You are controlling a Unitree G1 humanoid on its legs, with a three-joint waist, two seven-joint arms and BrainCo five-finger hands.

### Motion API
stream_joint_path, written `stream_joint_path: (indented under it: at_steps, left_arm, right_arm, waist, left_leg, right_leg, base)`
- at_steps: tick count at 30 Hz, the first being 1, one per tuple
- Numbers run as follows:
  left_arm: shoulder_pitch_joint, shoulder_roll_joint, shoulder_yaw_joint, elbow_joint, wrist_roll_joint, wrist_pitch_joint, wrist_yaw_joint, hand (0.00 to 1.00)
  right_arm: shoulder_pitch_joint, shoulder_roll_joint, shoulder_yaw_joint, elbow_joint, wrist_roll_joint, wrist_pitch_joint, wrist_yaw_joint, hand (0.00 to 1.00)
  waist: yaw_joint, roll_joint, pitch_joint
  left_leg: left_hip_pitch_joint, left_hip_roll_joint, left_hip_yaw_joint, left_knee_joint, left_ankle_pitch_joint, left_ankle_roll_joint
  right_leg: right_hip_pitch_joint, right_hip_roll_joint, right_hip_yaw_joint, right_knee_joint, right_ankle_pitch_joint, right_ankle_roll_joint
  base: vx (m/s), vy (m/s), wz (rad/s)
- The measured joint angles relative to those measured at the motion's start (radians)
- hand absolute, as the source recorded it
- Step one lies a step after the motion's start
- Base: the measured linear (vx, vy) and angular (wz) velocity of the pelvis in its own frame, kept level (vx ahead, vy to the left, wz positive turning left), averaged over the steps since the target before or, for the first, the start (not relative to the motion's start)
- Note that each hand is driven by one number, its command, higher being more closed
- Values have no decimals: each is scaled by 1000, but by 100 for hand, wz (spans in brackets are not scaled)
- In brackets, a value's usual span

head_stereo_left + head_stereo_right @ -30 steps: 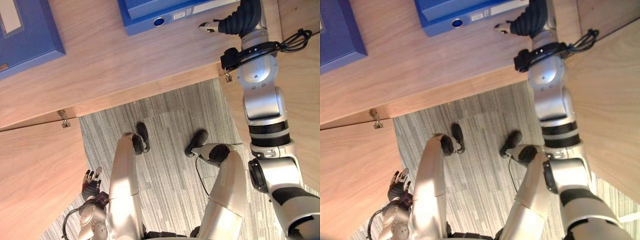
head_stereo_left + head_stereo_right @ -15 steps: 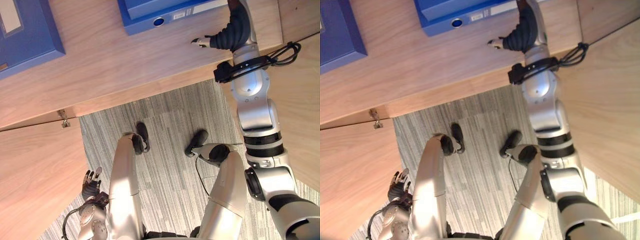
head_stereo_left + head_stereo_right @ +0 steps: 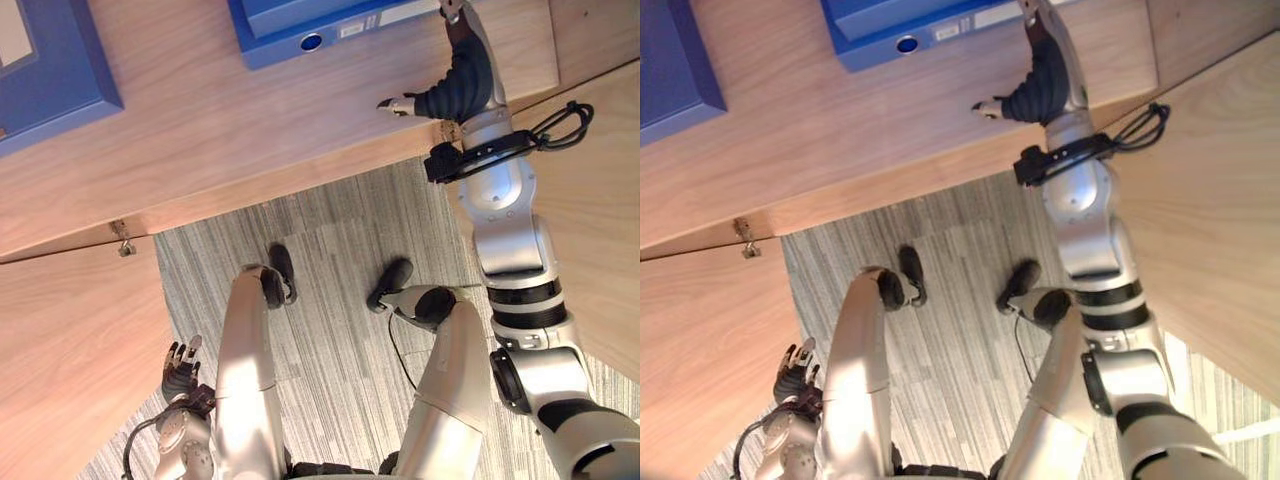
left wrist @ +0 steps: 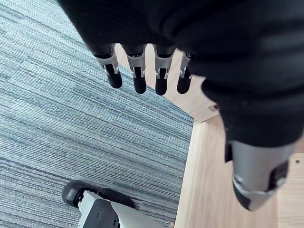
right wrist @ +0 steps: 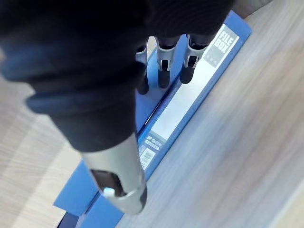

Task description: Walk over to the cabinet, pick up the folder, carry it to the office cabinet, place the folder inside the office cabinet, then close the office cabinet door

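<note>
A blue folder (image 3: 300, 28) with a white spine label (image 5: 190, 95) lies flat on a shelf inside the wooden cabinet. My right hand (image 3: 455, 80) reaches over the folder's right end. Its fingers (image 5: 164, 66) are straight above the blue cover by the spine, and the thumb (image 3: 395, 103) sticks out to the side over the wood. The hand is open, and I cannot tell whether the fingers touch the folder. My left hand (image 3: 182, 365) hangs low at my side with relaxed fingers (image 4: 137, 76) over the carpet, holding nothing.
A second blue folder (image 3: 50, 60) lies at the far left of the shelf. Wooden door panels stand out on the left (image 3: 60, 340) and right (image 3: 600, 200), each hinged at the cabinet's front edge. Grey carpet (image 3: 330, 250) lies between them.
My right hand has moved back toward me and slightly left. The left hand has not moved.
</note>
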Motion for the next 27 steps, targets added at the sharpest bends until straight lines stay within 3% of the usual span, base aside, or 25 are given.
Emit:
stream_joint_path:
  at_steps: [3,10,12,15,17,18,21,27]
  left_arm:
    - [0,1,2,0,1,0,3,0]
    - [2,2,10,-9,22,2,2,0]
    - [7,0,9,5,23,6,-3,0]
    - [28,2,9,33,27,7,-19,0]
    - [42,4,10,54,32,7,-30,0]
    - [53,11,9,81,38,8,-42,0]
    - [55,33,2,172,92,8,-52,0]
    - [38,45,-6,351,206,6,-57,0]
  right_arm:
    - [81,7,-4,-17,2,0,-6,0]
    - [432,128,-53,-58,61,-2,-13,0]
    - [579,177,-78,-47,84,-3,-11,0]
    - [671,230,-85,64,117,-29,-2,0]
    - [721,259,-85,146,117,-37,5,0]
    - [770,296,-85,257,119,-41,20,0]
    - [820,358,-77,486,155,-61,43,0]
    - [838,405,-135,919,205,-109,60,0]
  waist:
    - [-1,-6,4]
    - [-25,-17,9]
    - [-31,-23,6]
    - [-49,-42,-8]
    - [-55,-52,-42]
    - [-55,-70,-79]
    - [-56,-82,-161]
    - [-66,-71,-306]
  left_leg:
    - [38,6,0,-4,-6,3]
    - [226,6,15,-117,-7,-11]
    - [361,9,34,-208,10,-6]
    - [532,12,70,-318,22,-10]
    - [607,12,83,-383,33,-13]
    - [701,9,106,-469,54,-20]
    - [864,-4,134,-633,102,-33]
    - [1096,-32,193,-937,215,-70]
  right_leg:
    - [39,10,-1,-11,2,-4]
    - [242,41,-34,-146,27,2]
    - [380,62,-62,-255,61,-12]
    - [538,97,-68,-383,99,-4]
    - [615,117,-79,-462,121,0]
    - [703,139,-87,-554,149,6]
    - [862,182,-103,-733,202,17]
    - [1088,274,-108,-1086,340,24]
  base:
    - [14,7,-8]
    - [43,35,-5]
    - [123,45,-12]
    - [143,52,-20]
    - [128,34,-11]
    - [122,24,-11]
    - [170,2,-9]
    - [164,-42,-13]
